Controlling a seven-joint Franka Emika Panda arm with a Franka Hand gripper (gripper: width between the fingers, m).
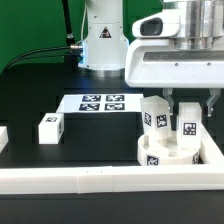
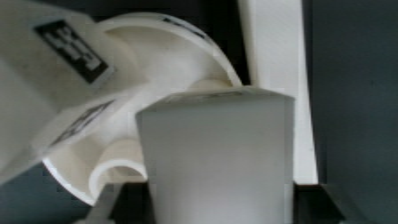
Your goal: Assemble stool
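Arm vertical, gripper (image 1: 189,108) straddles a leg (image 1: 188,128) upright on the seat (image 1: 165,156); clamped or not, can't tell. Spare leg (image 1: 50,126) sits apart on the black table (image 1: 25,95).

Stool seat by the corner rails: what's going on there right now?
The gripper is down at one leg block standing upright on the round seat, in the corner of the border rails. A second leg block stands beside it. The third leg block lies loose toward the exterior view's left. Whether the gripper is clamped, I cannot tell.
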